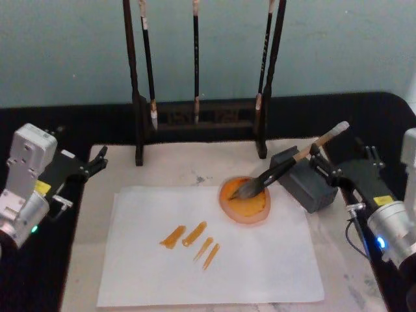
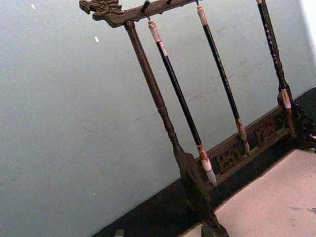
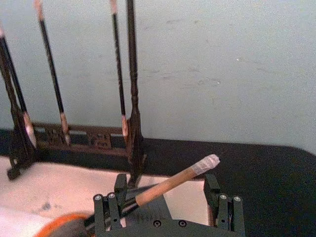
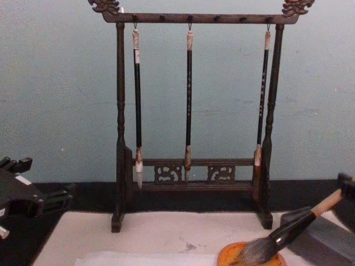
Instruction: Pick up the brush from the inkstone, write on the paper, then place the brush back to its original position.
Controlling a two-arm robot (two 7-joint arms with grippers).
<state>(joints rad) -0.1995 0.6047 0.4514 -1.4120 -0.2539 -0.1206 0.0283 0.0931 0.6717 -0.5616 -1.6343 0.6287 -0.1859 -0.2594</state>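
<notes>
The brush lies tilted, its tuft in the orange dish and its handle propped on the grey block. The dish sits on the paper's far edge, a little right of centre, and four orange strokes mark the sheet. The right end effector is at the brush's white-wrapped top with its fingers spread to either side of the handle; they seem not to touch it, though this is hard to judge. The left end effector hangs idle at the surface's left edge; whether it is spread or pressed together I cannot tell. Behind stands a rack with three thin brushes.
</notes>
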